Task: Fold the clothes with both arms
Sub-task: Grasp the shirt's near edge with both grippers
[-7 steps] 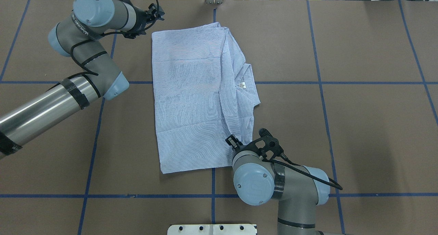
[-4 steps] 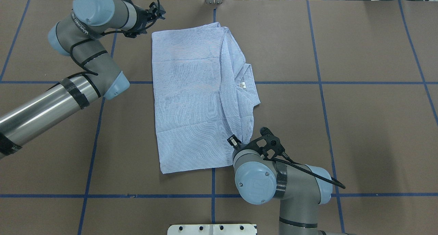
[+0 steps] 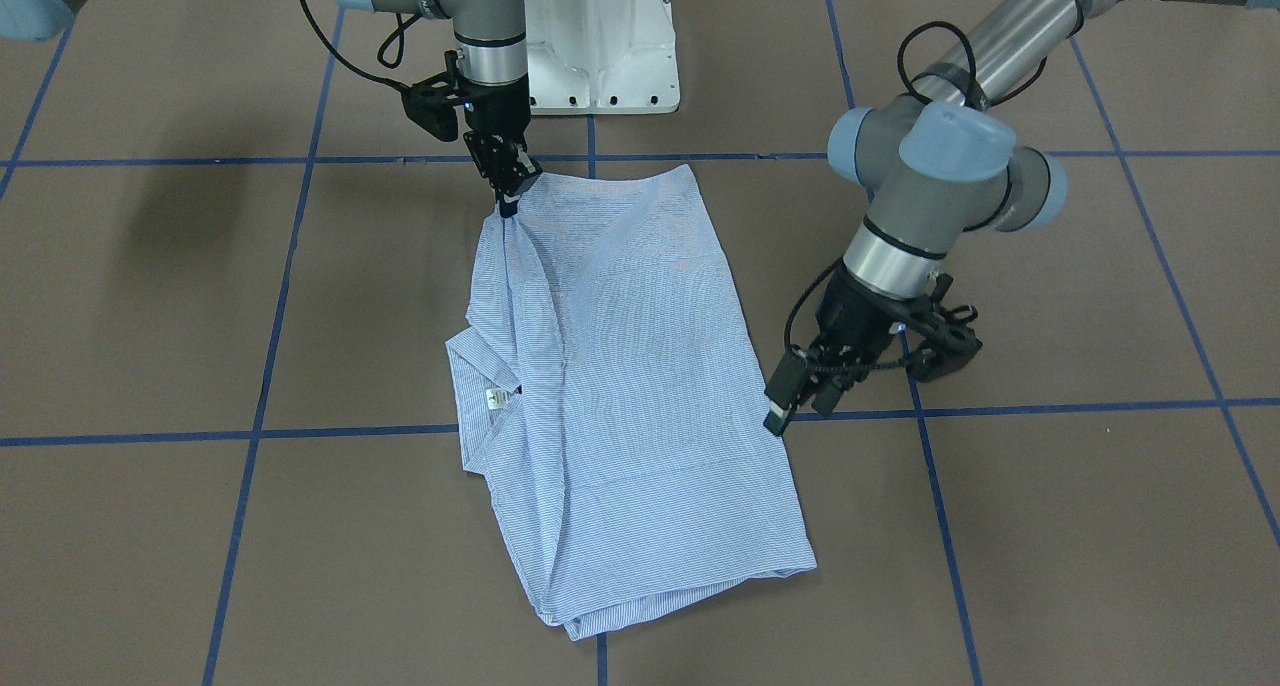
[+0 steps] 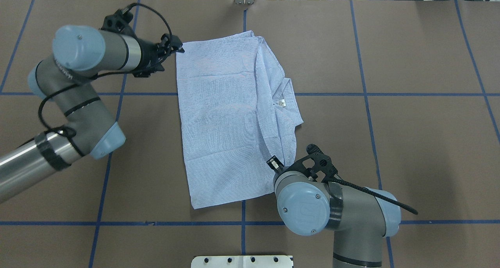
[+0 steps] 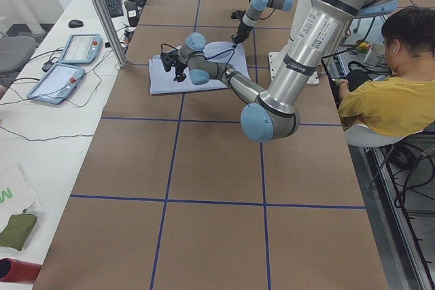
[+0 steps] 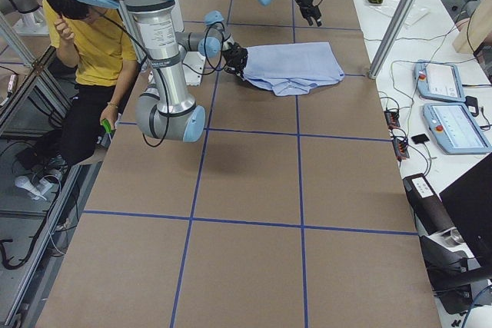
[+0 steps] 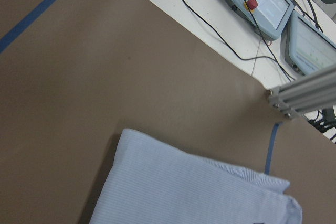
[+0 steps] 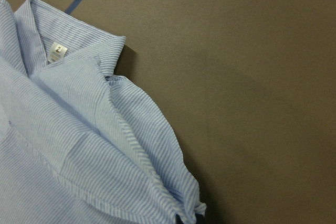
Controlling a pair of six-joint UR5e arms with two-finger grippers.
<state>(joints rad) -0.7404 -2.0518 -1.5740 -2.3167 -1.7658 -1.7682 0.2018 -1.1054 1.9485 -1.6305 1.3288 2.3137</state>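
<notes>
Overhead exterior view tells you the most. The shirt (image 4: 222,119) lies folded in a long shape in the middle of the brown surface (image 4: 410,143). Its collar (image 4: 289,90) and white label (image 4: 280,102) poke out on the right side.

Two things have just changed. The left claw (image 3: 802,406) has swung in. It is now moving along the left edge of the shirt, where a second ago it was off to the side. Its two fingers are apart and hold nothing. You cannot tell for sure if it touches the cloth.

The right claw (image 3: 508,203) is pinched tight on the near right corner, and the cloth rises up to it in a small peak. The whole shirt has slid a bit to the right and nearer to the robot, so this claw seems to be tugging it.

I think this means one corner is caught and the other is about to be. The next fold likely needs both corners held, so you would bring the left claw down on its corner and close it. Watch the tug, because more pull could open the folds already made.
</notes>
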